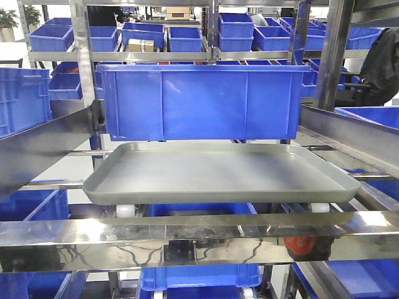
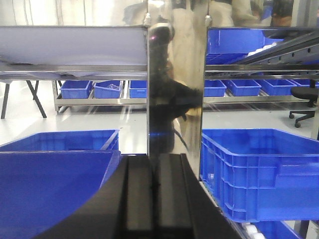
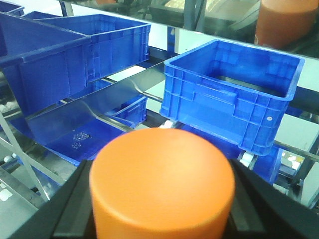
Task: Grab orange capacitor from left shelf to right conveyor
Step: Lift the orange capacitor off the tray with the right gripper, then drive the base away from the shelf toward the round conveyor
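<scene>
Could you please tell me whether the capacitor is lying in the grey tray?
No, the tray holds nothing in the front view, and the capacitor sits in the right gripper.

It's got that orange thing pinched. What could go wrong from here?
1. The smooth capacitor sits between just two fingers; it might slip out during the carry.
2. A blue bin stands just ahead, so a careless swing could knock the capacitor loose.
3. The left fingers face a steel post and might bump it.

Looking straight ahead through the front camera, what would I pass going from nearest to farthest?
Steel rail → grey tray → big blue bin → rows of small blue bins.
</scene>
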